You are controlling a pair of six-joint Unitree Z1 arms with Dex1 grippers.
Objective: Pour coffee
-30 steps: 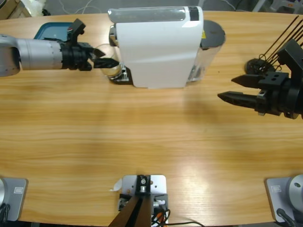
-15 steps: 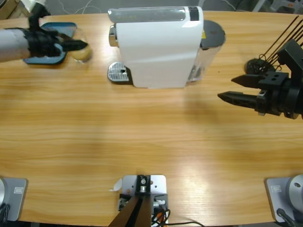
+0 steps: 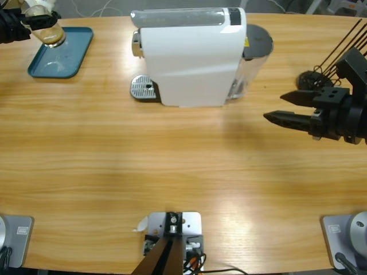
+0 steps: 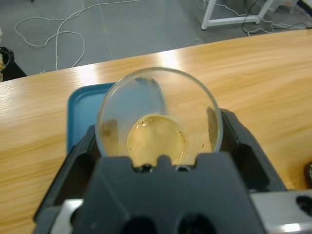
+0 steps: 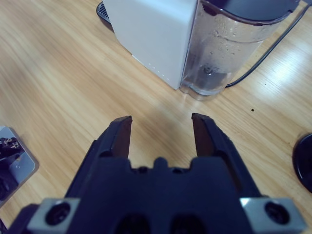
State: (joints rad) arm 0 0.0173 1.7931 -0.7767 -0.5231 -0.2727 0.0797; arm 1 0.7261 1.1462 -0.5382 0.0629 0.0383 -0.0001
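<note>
A clear glass (image 4: 158, 112) holds a shallow pool of pale amber coffee (image 4: 156, 139). My left gripper (image 4: 158, 148) is shut on the glass, one black jaw on each side of it. In the high view the glass (image 3: 47, 30) hangs at the far left corner over the blue tray (image 3: 64, 56), and the left gripper (image 3: 34, 22) is mostly cut off by the picture's edge. The white coffee machine (image 3: 189, 57) stands at the back middle, its drip grate (image 3: 143, 89) bare. My right gripper (image 3: 276, 107) hovers open at the right, nothing between its jaws.
The machine's clear water tank (image 5: 229, 53) is on its right side, with a black cord trailing from it. A black wire stand (image 3: 312, 77) sits at the far right, behind the right gripper. Bare wood lies in front of the machine.
The left gripper carried the glass off the machine's drip grate and leftward to above the blue tray. The right arm has not moved.
</note>
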